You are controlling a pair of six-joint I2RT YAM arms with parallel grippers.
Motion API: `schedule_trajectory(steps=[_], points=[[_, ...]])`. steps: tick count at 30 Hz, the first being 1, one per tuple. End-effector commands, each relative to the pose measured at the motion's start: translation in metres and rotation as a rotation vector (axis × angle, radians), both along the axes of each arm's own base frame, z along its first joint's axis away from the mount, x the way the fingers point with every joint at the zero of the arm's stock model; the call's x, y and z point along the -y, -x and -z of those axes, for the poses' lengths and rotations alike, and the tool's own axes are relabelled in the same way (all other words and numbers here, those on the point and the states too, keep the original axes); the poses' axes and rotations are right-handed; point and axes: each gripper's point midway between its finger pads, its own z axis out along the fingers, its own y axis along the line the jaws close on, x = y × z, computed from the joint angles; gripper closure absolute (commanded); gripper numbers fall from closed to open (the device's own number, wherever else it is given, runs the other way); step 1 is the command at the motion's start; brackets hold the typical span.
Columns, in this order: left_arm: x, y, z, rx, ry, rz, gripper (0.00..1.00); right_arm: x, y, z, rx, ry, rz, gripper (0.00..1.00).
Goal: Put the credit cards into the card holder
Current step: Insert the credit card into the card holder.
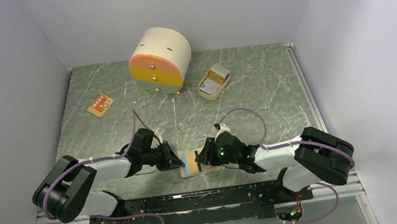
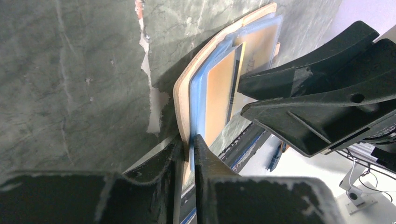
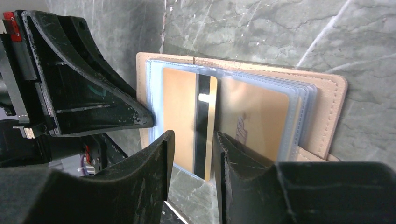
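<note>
The tan card holder (image 1: 196, 165) lies open near the front edge between both grippers, its clear blue-tinted sleeves (image 3: 306, 100) fanned out. My left gripper (image 2: 189, 142) is shut on the holder's edge (image 2: 182, 102), pinching the tan cover and a sleeve. One yellow-orange credit card (image 3: 184, 116) with a black stripe sits partly in a sleeve, its near end sticking out. Another yellow-orange card (image 3: 254, 123) fills the sleeve beside it. My right gripper (image 3: 194, 140) is open, its fingers on either side of the striped card's protruding end without pinching it.
A round cream drawer box (image 1: 159, 61) with an orange-yellow front stands at the back. Beside it, a beige oval tray (image 1: 206, 92) holds more cards (image 1: 216, 78). A small orange patterned piece (image 1: 100, 105) lies at the far left. The two grippers (image 1: 191, 158) nearly meet over the holder.
</note>
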Motion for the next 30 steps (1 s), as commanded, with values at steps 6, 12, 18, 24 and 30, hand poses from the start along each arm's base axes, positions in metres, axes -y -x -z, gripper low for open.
schedule_trajectory(steps=[6, 12, 18, 24, 30], points=[[0.009, 0.000, -0.012, 0.021, 0.069, 0.035, 0.80, -0.014, 0.001, -0.001, 0.019, -0.023, -0.044, 0.60], [0.010, -0.001, -0.017, 0.035, 0.080, 0.036, 0.80, -0.024, 0.003, 0.000, 0.018, -0.060, -0.074, 0.60], [0.010, 0.000, -0.021, 0.044, 0.092, 0.040, 0.82, -0.022, 0.004, 0.001, 0.022, -0.061, -0.079, 0.60], [0.008, -0.003, -0.028, 0.060, 0.061, 0.044, 0.91, -0.020, 0.004, -0.002, 0.023, -0.005, -0.101, 0.60], [-0.004, -0.002, -0.024, 0.042, -0.057, 0.054, 0.91, -0.013, 0.004, -0.011, 0.037, 0.040, -0.105, 0.57]])
